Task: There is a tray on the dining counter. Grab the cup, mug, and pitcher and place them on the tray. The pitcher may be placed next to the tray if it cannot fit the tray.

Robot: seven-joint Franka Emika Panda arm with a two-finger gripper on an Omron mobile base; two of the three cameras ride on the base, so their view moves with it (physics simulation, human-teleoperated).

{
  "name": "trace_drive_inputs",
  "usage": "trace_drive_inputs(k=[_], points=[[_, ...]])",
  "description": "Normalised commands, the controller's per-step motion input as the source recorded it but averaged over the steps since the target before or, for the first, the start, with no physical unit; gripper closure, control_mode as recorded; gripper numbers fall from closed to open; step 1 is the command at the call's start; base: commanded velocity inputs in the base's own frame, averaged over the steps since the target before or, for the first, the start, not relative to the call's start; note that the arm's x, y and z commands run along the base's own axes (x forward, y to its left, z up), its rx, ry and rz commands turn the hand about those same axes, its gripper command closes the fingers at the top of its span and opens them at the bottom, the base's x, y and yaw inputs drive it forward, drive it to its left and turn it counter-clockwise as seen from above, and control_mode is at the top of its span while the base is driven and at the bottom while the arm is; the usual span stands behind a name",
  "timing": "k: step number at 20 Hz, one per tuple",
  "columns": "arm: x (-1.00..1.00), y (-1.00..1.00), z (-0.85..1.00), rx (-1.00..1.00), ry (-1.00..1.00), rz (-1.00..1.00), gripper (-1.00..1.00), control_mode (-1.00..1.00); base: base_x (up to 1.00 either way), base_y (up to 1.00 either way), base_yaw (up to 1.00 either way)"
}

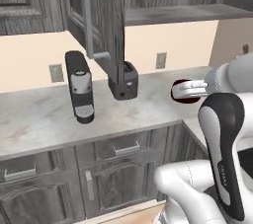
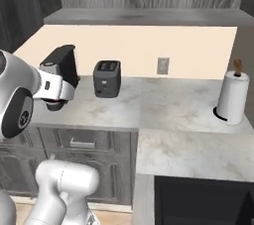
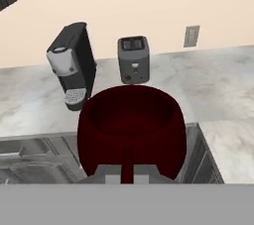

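Between the jaws, the mug (image 3: 131,130) is held by its handle, its dark red bowl just beyond the fingertips and its open mouth facing the hand camera. Gripper (image 3: 127,175) closed narrow on that handle, in front of the marble worktop (image 3: 218,80). Beyond the jaws stand the coffee machine (image 3: 73,63) to the left and the toaster (image 3: 134,60) straight ahead, both well apart from the mug.

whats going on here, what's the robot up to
The robot arm is holding the dark red mug up in its gripper, shut on the mug's handle, in front of the marble kitchen worktop. A black coffee machine and a dark toaster stand at the back wall, and a paper towel roll stands off to the right.
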Motion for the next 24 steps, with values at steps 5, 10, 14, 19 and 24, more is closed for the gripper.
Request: trace_drive_inputs(k=[5, 10, 14, 19, 24], points=[[0.00, 0.00, 0.00, 0.00, 0.00, 0.00, 1.00, 1.00, -0.88, 0.07, 0.00], [0.00, 0.00, 0.00, 0.00, 0.00, 0.00, 1.00, 1.00, -0.89, 0.14, 0.00], [0.00, 0.00, 0.00, 0.00, 0.00, 0.00, 1.00, 1.00, -0.84, 0.25, 0.00], [0.00, 0.00, 0.00, 0.00, 0.00, 0.00, 1.00, 1.00, -0.79, 0.31, 0.00], [0.00, 0.00, 0.00, 0.00, 0.00, 0.00, 1.00, 1.00, -0.57, 0.66, 0.03]])
